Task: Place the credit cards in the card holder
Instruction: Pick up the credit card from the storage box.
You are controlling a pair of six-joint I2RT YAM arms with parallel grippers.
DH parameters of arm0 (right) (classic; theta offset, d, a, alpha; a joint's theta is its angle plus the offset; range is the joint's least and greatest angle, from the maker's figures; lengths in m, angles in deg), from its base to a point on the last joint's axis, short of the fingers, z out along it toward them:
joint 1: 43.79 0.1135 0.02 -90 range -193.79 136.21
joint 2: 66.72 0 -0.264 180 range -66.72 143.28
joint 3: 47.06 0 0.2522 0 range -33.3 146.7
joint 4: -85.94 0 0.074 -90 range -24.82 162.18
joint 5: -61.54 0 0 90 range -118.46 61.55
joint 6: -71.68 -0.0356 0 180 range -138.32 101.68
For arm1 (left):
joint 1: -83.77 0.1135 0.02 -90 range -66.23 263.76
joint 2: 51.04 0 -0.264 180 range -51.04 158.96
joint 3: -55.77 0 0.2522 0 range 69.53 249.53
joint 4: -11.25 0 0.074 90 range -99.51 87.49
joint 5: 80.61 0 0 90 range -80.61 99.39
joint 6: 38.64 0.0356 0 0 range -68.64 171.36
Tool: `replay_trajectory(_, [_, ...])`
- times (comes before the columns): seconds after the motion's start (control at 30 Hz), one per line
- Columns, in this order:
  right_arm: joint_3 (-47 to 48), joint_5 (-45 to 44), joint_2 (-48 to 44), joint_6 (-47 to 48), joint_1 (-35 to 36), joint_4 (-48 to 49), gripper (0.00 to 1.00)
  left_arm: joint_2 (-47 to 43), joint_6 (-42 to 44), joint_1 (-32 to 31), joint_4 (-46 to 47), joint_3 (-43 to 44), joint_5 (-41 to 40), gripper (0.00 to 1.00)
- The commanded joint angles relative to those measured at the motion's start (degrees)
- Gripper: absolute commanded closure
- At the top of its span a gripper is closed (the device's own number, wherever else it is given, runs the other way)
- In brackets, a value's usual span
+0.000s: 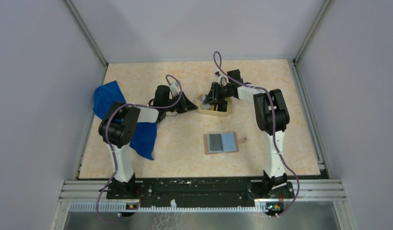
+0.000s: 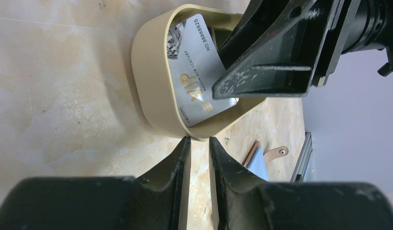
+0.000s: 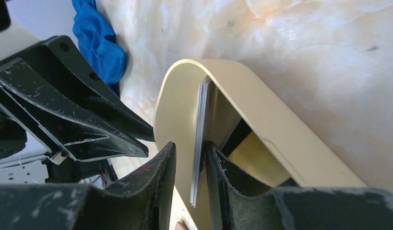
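Note:
A light grey "VIP" credit card [image 2: 194,67] stands on edge, tilted, inside the oval tan tray [image 2: 151,81]. My right gripper [image 3: 192,145] reaches into the tray [image 1: 223,113] with its fingers either side of the card's edge [image 3: 200,124]. The card rests against one finger with a gap to the other. A dark strip [image 3: 237,136] behind it may be the black card. My left gripper [image 2: 199,140] sits at the tray's outer wall, fingers slightly apart and empty. The card holder [image 1: 222,142] lies open on the table, grey-blue face up.
A blue cloth [image 1: 108,98] lies at the left under my left arm. The two grippers [image 1: 190,106] [image 1: 214,99] are close together at the tray. The card holder's tan strap [image 2: 275,152] shows past the tray. Grey walls enclose the table.

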Motion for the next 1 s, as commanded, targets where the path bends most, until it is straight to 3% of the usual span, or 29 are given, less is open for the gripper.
replay_trajectory(0.0, [1.7,-1.0,0.1,2.8,2.3,-0.8,0.7,-2.3,0.8,-0.3,2.0,-0.7,0.5,0.74])
replay_trajectory(0.4, [4.8,-8.0,-2.4,10.1,1.9,-7.5,0.76,-2.4,0.7,-0.1,2.6,-1.2,0.7,0.74])
replay_trajectory(0.97, [2.0,3.4,-2.6,4.8,-2.5,-1.4,0.83,-2.3,0.5,0.0,3.0,-1.3,0.9,0.74])
